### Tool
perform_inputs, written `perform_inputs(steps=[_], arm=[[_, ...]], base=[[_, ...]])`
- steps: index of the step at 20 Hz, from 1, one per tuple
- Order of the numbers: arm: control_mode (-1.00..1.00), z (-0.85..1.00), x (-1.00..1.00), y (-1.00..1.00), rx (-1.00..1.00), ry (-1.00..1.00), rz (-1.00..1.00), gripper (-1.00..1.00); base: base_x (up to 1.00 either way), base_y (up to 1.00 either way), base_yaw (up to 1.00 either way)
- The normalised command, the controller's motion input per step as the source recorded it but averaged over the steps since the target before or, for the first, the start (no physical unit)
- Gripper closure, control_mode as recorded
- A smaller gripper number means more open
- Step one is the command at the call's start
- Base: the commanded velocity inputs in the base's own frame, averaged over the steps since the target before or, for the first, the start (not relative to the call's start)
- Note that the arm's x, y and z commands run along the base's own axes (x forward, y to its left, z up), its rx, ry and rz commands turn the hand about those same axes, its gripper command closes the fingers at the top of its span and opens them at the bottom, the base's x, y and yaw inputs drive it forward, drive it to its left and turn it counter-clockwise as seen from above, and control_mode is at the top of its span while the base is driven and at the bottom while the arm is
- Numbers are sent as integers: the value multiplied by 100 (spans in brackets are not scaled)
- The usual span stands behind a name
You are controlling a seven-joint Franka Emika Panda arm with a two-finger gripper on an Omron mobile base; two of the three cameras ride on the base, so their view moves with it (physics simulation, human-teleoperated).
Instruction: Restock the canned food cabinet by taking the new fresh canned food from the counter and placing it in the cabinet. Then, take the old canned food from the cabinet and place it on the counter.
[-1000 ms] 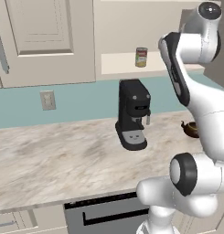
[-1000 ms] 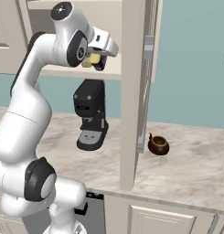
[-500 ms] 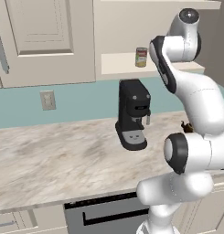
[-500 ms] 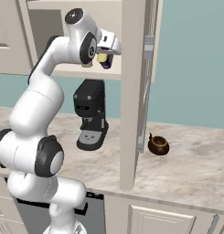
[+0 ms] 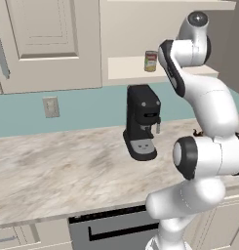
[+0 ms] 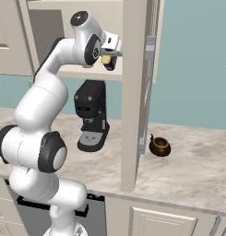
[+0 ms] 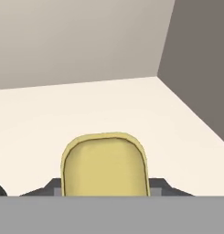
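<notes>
New fresh canned food [image 6: 108, 61] clenched between the fingers [image 7: 38, 191] (yellow top showing) above the cabinet [image 7: 86, 109] shelf

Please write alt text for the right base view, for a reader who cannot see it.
The white arm holds the gripper shut on a dark-blue, yellow-topped can at the open cabinet shelf. Below on the marble counter stand a black coffee machine and a small brown pot.
</notes>
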Motion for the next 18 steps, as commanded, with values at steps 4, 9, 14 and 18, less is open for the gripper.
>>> perform_inputs(steps=[4, 9, 14, 18], arm=[[-100, -6, 15, 0, 0, 0, 0, -100], [-100, -3, 12, 0, 0, -1, 0, -100], [-100, 0, 5, 0, 0, -6, 0, -100], [-100, 6, -72, 0, 0, -27, 0, -100]], base=[[0, 0, 0], [0, 0, 0], [0, 0, 0], [0, 0, 0]])
